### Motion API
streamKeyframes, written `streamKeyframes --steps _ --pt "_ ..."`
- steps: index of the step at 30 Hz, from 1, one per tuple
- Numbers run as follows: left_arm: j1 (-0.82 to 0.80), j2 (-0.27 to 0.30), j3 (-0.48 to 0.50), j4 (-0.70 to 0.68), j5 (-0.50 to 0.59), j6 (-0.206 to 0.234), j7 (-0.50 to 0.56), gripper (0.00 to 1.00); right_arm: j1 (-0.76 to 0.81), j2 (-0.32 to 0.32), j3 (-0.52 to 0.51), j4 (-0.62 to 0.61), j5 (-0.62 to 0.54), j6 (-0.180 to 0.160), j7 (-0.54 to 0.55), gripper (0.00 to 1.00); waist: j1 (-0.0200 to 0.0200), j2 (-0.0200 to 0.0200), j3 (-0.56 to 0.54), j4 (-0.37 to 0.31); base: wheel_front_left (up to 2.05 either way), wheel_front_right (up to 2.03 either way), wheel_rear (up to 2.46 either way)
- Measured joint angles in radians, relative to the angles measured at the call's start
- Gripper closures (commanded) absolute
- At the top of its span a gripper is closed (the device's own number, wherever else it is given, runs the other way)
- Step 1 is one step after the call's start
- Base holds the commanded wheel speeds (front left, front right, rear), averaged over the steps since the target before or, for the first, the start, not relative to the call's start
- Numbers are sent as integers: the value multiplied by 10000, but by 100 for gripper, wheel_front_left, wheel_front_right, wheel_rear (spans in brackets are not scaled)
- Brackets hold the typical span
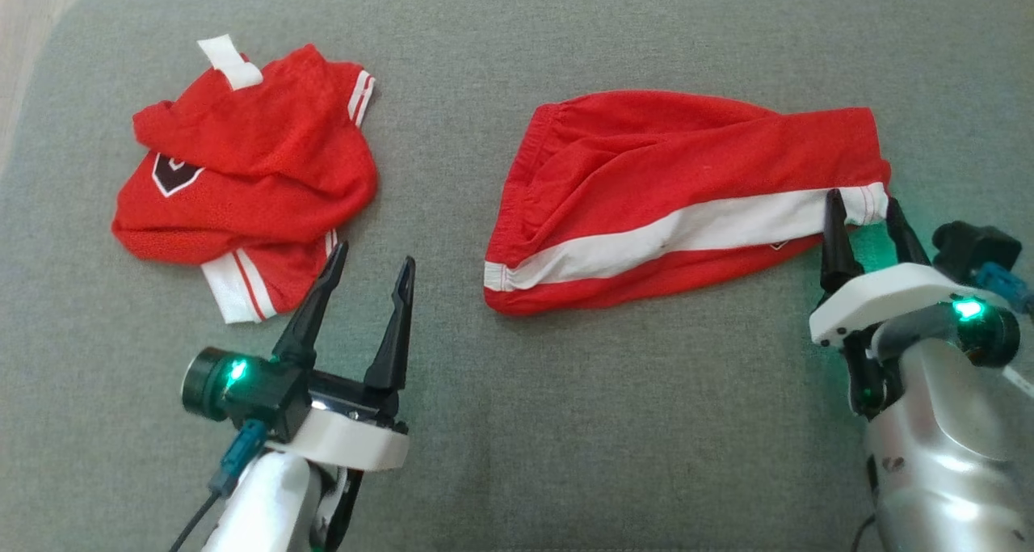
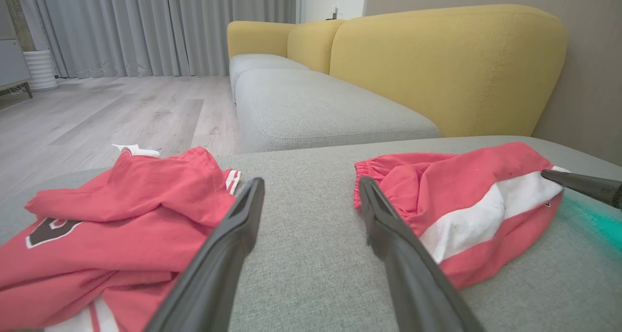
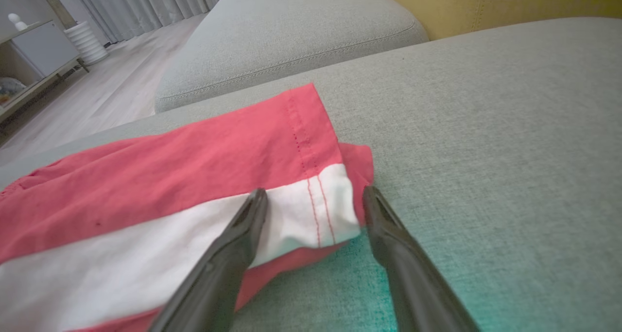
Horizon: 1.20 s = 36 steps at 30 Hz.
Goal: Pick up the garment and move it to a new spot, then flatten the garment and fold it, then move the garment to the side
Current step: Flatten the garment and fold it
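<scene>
A pair of red shorts (image 1: 662, 180) with a white side stripe lies crumpled on the right of the grey cushion (image 1: 565, 423), waistband to the left. My right gripper (image 1: 863, 204) stands open at the shorts' right hem. In the right wrist view its fingers straddle the white hem corner (image 3: 320, 210), resting low on the fabric, and they are not closed on it. A bunched red jersey (image 1: 250, 156) with white trim and a dark crest lies at the left. My left gripper (image 1: 373, 254) is open and empty just off the jersey's lower right edge, pointing between the two garments (image 2: 311, 181).
Beyond the cushion's far edge are a grey sofa seat (image 2: 311, 108) with a yellow backrest (image 2: 447, 64), wooden floor (image 2: 97, 113) and grey curtains. A pale cabinet (image 3: 34, 55) stands at the left of the floor. Bare grey fabric spreads in front of both garments.
</scene>
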State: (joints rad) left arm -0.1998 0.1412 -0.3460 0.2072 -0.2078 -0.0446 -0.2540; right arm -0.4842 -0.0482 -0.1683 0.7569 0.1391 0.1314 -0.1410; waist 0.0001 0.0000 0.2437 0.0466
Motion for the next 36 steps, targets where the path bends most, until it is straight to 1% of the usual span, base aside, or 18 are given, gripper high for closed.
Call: streamKeyframes --steps 1,3,4,9,13,15,17,22,28,30,36 --pt "1 -21 35 40 42 -6 0 0 -7 0 27 67 -15 0 -48 15 1 0 -4 -16 0 0 0" --pt "1 -59 163 71 81 -19 0 0 -6 0 104 221 -36 0 -111 71 -1 0 -24 -60 0 0 0" --pt "1 -81 222 81 82 -86 0 0 -6 0 157 278 -107 0 -207 100 -1 0 -41 -89 0 0 0" --pt "13 -217 288 159 192 -174 0 0 -4 0 408 305 -353 0 -410 100 0 0 -201 -267 0 0 0" --pt "35 -259 311 217 244 -270 0 0 86 0 504 61 -362 0 -456 100 -1 0 -397 -430 0 0 0" --pt "72 -267 328 276 297 -276 0 0 232 0 562 -245 -362 0 -453 100 -1 0 -503 -531 0 0 0" --pt "153 -272 328 378 328 -374 0 0 542 2 571 -614 -345 0 -430 100 -1 0 -594 -651 0 0 0" --pt "326 -272 148 696 330 -581 0 0 1694 4 362 -1618 -125 0 69 100 -1 0 -796 -929 0 0 0" --pt "301 -201 -729 1413 328 -790 6 0 2604 8 301 -2803 130 0 867 100 -1 0 -831 -1198 0 0 0" --pt "218 -151 -1016 1699 316 -792 77 0 2769 10 307 -3085 180 0 1112 100 -2 0 -781 -1256 0 0 0" --pt "-266 67 -1459 2176 136 -803 219 0 2935 19 328 -3674 286 0 1488 100 -1 0 -575 -1354 0 0 0"
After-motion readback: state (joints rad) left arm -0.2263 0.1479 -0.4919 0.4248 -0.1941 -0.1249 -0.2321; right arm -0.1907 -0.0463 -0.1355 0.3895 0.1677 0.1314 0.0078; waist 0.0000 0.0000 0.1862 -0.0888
